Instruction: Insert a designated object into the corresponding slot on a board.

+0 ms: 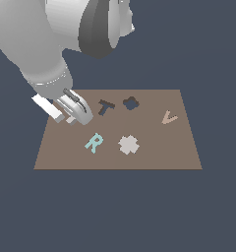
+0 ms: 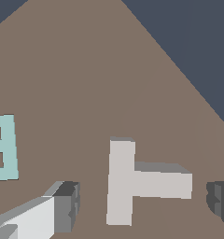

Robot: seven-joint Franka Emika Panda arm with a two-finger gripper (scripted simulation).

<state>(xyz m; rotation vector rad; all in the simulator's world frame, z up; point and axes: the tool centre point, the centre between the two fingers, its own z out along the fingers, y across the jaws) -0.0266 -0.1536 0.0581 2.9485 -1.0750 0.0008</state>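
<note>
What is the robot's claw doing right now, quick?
Gripper: open, fingers on either side of the small light grey T-shaped block, not closed on it.
</note>
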